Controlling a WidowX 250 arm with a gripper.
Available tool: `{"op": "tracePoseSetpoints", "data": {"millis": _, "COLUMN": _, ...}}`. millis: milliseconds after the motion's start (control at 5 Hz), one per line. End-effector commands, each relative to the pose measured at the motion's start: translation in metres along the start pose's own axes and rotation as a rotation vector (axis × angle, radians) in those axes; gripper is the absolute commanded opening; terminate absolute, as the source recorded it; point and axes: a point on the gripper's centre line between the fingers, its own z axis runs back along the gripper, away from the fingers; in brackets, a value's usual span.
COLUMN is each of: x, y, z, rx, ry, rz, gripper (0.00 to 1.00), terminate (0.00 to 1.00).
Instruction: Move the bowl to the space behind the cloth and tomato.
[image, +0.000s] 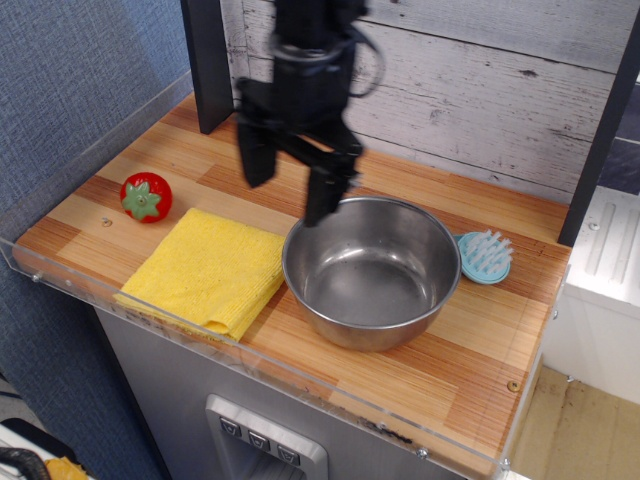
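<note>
observation.image: approach step, gripper (288, 183) coming in on the bowl (370, 270), grasp not yet made

Bowl sits on the wooden table (470, 340) right of the cloth (208, 268), touching or just overlapping its edge; tomato (146, 196) near the cloth's far-left corner, blue brush (485, 256) against the bowl's right side. Gripper is blurred, jaws spread wide, holding nothing; right finger (322, 197) hangs by the bowl's back-left rim, contact unclear. Next, judged: drop one finger inside the rim, one outside, pinch, then carry the bowl to the bare boards behind cloth and tomato
</note>
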Motion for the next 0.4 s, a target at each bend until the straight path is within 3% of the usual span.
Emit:
{"op": "tracePoseSetpoints", "data": {"millis": 0, "x": 0.004, "y": 0.025, "z": -0.038, "rx": 0.026, "ry": 0.019, "rz": -0.017, "gripper": 1.0, "terminate": 0.0}}
{"op": "tracePoseSetpoints", "data": {"millis": 200, "x": 0.012, "y": 0.022, "z": -0.05, "rx": 0.008, "ry": 0.034, "rz": -0.01, "gripper": 1.0, "terminate": 0.0}}
